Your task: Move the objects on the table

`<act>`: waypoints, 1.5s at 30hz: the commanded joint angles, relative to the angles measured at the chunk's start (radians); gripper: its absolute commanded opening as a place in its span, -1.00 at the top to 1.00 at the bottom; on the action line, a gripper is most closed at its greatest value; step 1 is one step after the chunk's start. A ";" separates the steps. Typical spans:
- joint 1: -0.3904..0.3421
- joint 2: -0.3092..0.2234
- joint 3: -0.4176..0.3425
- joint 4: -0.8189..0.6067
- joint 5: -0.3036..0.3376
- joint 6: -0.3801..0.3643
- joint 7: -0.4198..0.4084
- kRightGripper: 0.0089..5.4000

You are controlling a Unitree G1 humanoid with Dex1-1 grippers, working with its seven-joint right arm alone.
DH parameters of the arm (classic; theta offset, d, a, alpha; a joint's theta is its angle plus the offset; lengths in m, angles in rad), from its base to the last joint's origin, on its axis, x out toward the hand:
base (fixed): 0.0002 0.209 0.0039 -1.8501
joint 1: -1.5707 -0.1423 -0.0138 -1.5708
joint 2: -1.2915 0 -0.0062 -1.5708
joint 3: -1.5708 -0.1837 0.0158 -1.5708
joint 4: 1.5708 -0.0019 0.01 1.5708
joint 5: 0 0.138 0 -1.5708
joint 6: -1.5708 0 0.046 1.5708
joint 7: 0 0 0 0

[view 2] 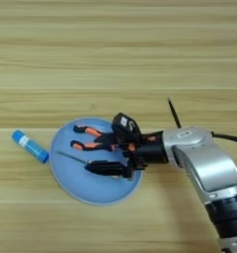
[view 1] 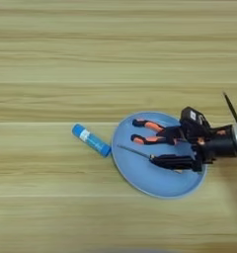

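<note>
The orange-and-black pliers (view 1: 149, 132) lie on the upper left part of the round blue plate (view 1: 155, 185), handles pointing left. Just below them the thin screwdriver (view 1: 134, 151) lies on the plate, its metal shaft pointing left. Its handle end runs right under the black gripper parts. My right gripper (view 1: 178, 146) reaches in from the right over the plate's right half, at the pliers' head and the screwdriver's handle; the silver forearm (view 2: 199, 153) follows behind it. The blue glue stick (view 1: 91, 140) with its white label lies on the wooden table (view 1: 66, 64), just left of the plate and apart from it.
A thin black rod (view 2: 174, 113) slants up behind the wrist, above the forearm. A black cable (view 2: 229, 138) runs off to the right. Bare wooden table surrounds the plate on the left, top and bottom.
</note>
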 commanded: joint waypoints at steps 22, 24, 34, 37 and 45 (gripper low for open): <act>-0.259 -0.067 -0.230 0.206 -0.006 -0.083 -0.153 -0.99; -0.269 -0.068 -0.236 0.231 -0.013 -0.091 -0.163 -0.99; -0.350 -0.109 -0.277 0.491 -0.067 -0.186 -0.204 -0.99; -0.372 -0.113 -0.278 0.544 -0.080 -0.208 -0.212 -0.99; -0.415 -0.120 -0.268 0.682 -0.127 -0.263 -0.242 -0.99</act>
